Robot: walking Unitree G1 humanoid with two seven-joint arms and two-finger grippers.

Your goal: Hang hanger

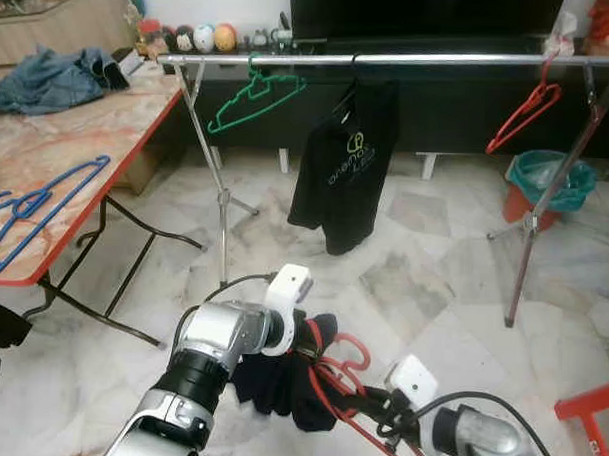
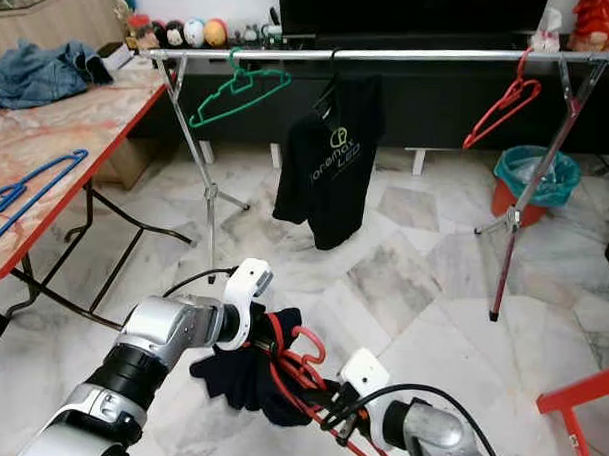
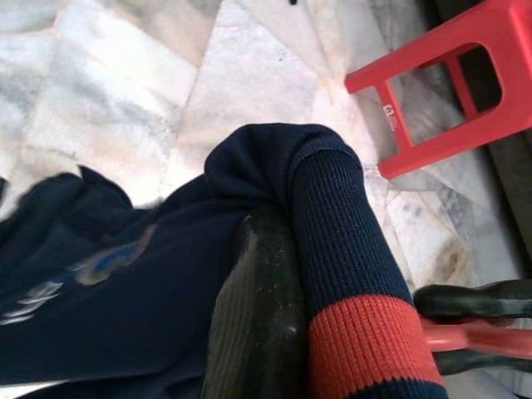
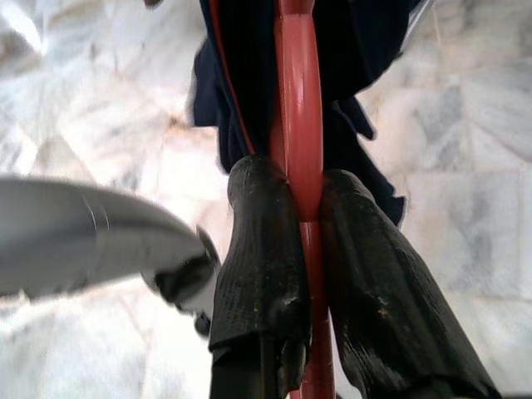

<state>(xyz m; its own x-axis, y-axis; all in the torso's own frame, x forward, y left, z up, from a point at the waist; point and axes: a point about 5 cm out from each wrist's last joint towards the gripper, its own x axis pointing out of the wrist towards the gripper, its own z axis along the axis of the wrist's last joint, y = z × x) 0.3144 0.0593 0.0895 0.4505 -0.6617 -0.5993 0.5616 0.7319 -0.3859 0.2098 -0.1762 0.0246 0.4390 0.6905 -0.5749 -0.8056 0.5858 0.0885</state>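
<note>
A white marble-tiled floor (image 1: 433, 283) is spread beneath a long silver clothes rail (image 1: 410, 60) on thin metal stands. A marble-topped folding table with a red edge (image 1: 57, 149) is seen at the robot's left, bearing crumpled blue denim (image 1: 45, 79) and a blue plastic hanger (image 1: 35, 204). From the rail are hung a black printed T-shirt (image 1: 342, 169), a green plastic hanger (image 1: 254, 96) and an empty red wire hanger (image 1: 524, 116). A teal bin (image 1: 548, 181) stands behind the far stand. Low in front of the robot, well short of the rail, a red plastic hanger (image 2: 314, 388) draped in a dark navy garment (image 2: 244, 376) is held: its bar is clamped by the right gripper (image 4: 303, 241), while the garment's ribbed cuff is pinched by the left gripper (image 3: 278, 274).
</note>
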